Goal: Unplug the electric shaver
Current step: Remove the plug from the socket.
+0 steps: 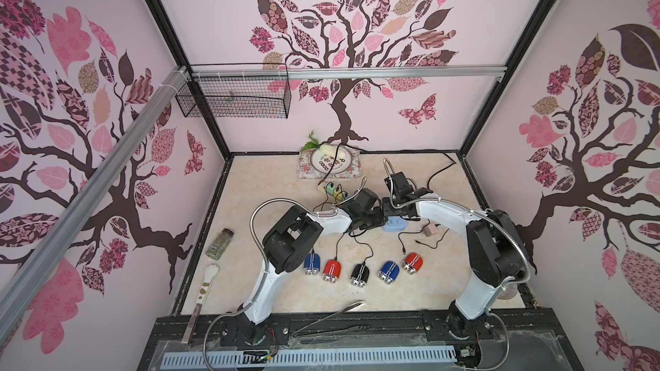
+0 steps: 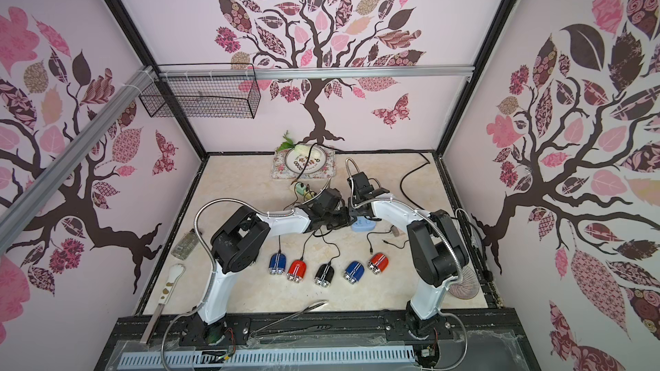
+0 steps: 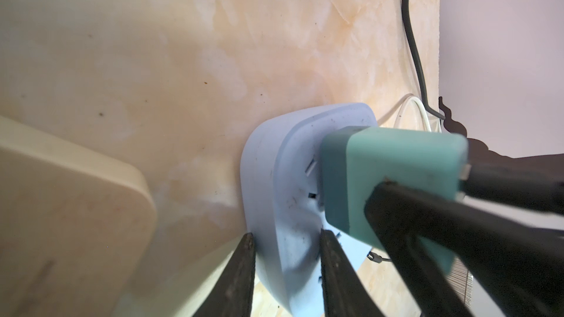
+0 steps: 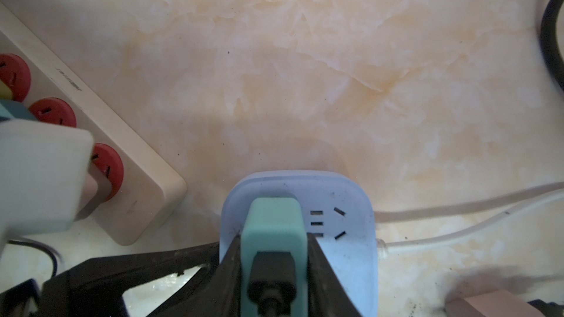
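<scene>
Two grips are sharing one socket (image 4: 351, 239).
My right fingers (image 4: 323, 272) are pinching the teal plug (image 4: 273, 227) in that blue socket; my left fingers (image 3: 241, 279) are clamping its edge. Five shavers (image 1: 359, 274) are lying in a row on the tabletop (image 1: 268, 180).

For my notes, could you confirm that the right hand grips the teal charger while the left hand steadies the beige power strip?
Not quite: the left hand steadies the blue socket, not the beige strip, as the left wrist view shows. The right hand does grip the teal charger.
</scene>
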